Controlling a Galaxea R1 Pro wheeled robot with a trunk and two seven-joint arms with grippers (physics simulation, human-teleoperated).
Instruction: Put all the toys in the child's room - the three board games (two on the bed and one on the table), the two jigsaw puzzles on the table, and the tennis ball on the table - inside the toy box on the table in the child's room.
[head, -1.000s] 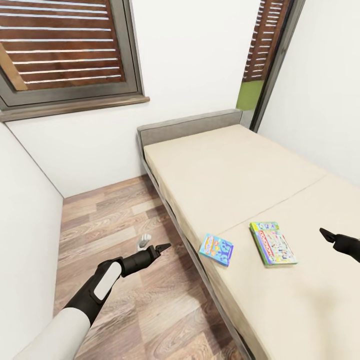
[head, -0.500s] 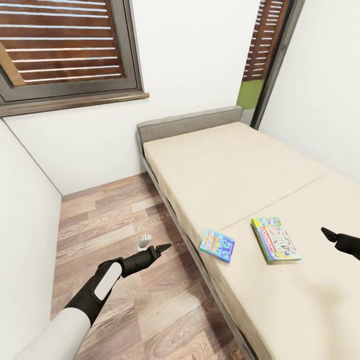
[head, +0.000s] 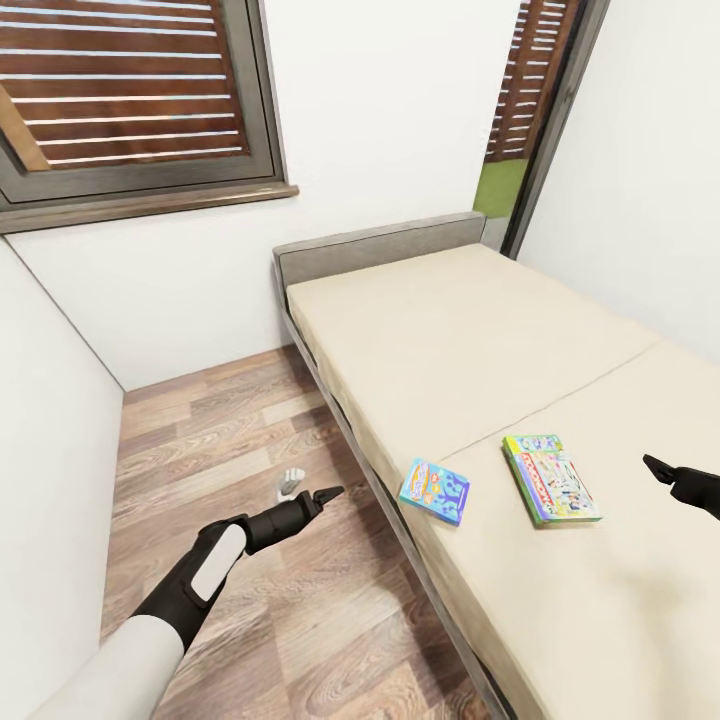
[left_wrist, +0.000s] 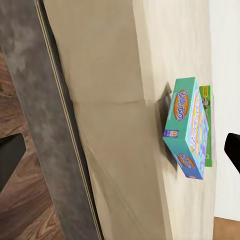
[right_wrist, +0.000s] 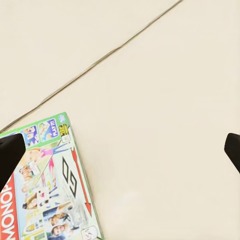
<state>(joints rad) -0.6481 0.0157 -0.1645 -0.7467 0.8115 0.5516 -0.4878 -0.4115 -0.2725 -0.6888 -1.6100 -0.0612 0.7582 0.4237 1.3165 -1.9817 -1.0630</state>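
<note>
Basically both board games, blue one (head: 435, 491) & green one (head: 551, 478), sit on bed (head: 470, 330) ungrabbed; left end effector (head: 326, 494) and right end effector (head: 655, 467) apart, empty.

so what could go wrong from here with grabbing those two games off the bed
The blue board game lies close to the bed's edge, so a nudge from the left gripper could push it onto the wood floor.

The green board game lies flat on the soft mattress. The right gripper, hovering beside it with jaws apart, may struggle to get a finger under it and could just slide it.
</note>
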